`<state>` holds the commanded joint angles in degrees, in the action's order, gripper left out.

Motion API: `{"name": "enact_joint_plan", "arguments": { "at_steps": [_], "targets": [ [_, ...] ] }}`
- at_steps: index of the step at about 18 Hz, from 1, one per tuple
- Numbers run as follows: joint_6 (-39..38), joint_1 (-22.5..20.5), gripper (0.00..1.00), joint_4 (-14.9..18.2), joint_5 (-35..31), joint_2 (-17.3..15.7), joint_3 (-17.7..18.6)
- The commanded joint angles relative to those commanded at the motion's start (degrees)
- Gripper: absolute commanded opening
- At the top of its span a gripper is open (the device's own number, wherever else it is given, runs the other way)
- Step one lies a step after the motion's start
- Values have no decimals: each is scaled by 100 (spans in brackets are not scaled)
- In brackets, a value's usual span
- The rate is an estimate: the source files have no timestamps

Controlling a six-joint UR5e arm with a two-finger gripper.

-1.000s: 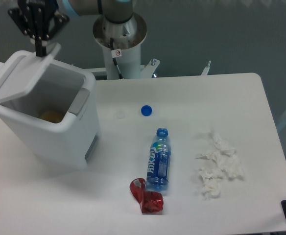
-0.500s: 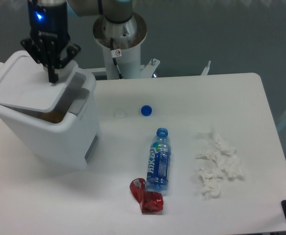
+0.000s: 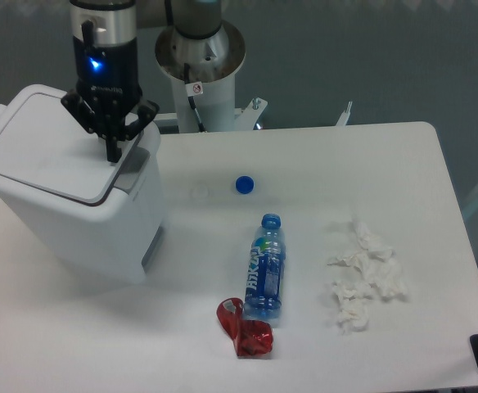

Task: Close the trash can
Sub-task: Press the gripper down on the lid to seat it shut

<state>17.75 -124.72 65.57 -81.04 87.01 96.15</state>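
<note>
The trash can point(image 3: 67, 221) is a large white boxy bin at the table's left side. Its flat white lid point(image 3: 47, 147) lies down flat over the opening, with the grey push tab point(image 3: 135, 160) at its right edge. My gripper point(image 3: 112, 151) points down at a slant with its fingers together, tips touching the lid's right end just beside the tab. It holds nothing. The bin's inside is hidden under the lid.
A blue-labelled plastic bottle point(image 3: 265, 268) lies mid-table, with a crumpled red wrapper point(image 3: 245, 327) at its near end. A blue cap point(image 3: 244, 185) and a clear cap point(image 3: 199, 192) sit near the bin. Crumpled white tissues point(image 3: 363, 274) lie to the right. The robot base point(image 3: 200, 61) stands behind.
The lid has swung from tilted open down to flat on the bin. My gripper has moved right and down with it, pressing on the lid's free end.
</note>
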Motion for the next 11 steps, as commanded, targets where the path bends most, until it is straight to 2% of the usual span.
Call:
{"name": "enact_joint_plan", "arguments": {
  "at_steps": [11],
  "targets": [
    [0,9,8,0,0,35,35]
  ]
}}
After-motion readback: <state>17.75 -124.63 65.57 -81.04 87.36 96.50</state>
